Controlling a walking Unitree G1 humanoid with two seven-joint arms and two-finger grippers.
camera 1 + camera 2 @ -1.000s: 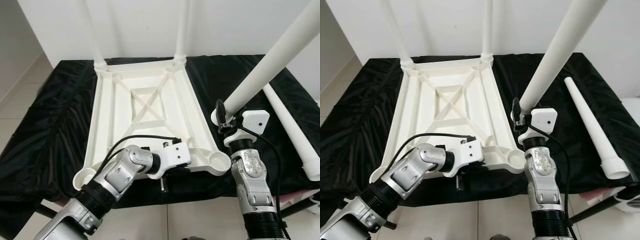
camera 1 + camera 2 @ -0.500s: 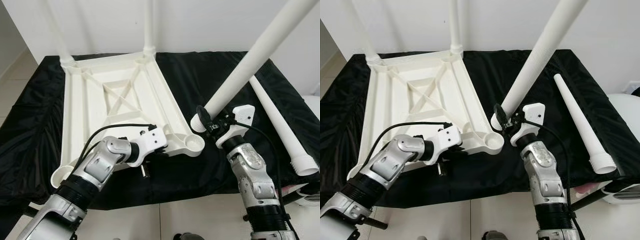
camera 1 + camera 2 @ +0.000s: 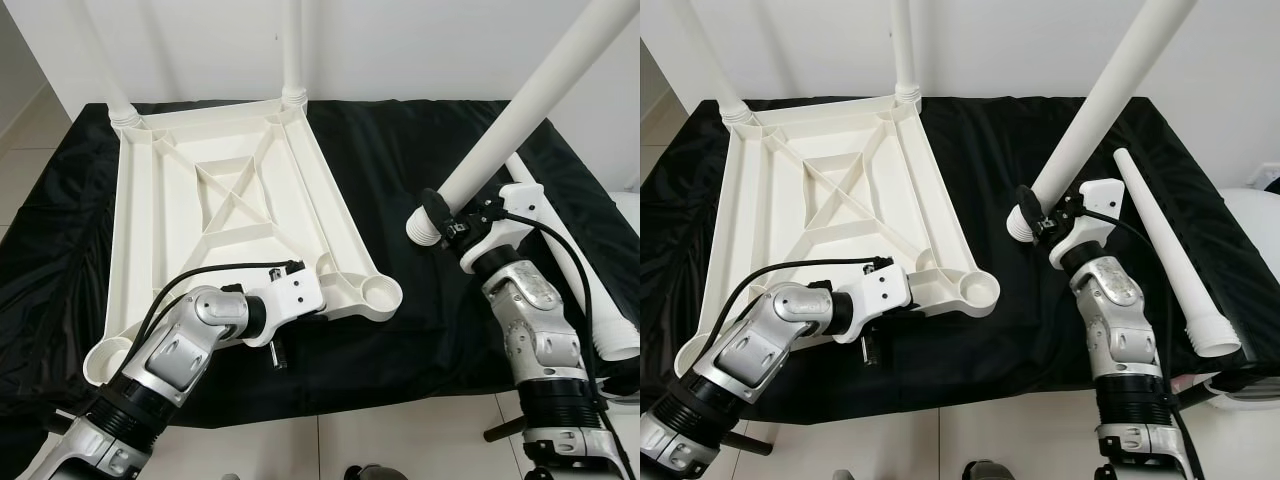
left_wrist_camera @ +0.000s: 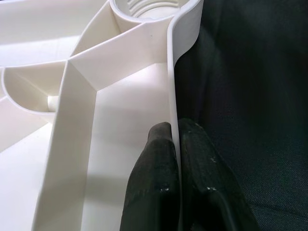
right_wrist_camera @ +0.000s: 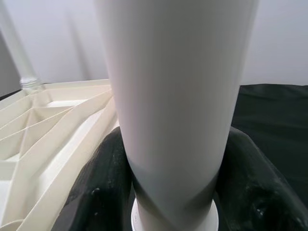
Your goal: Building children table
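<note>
Holding the leg tilted, closed right gripper probably risks cross-threading the socket; left gripper pinches the tabletop rim.

Count: one inverted tabletop; four white legs—two fitted upright, one gripped, one loose; one black cloth.

Upper ends of the held leg and two fitted legs, past the frame edge.
</note>
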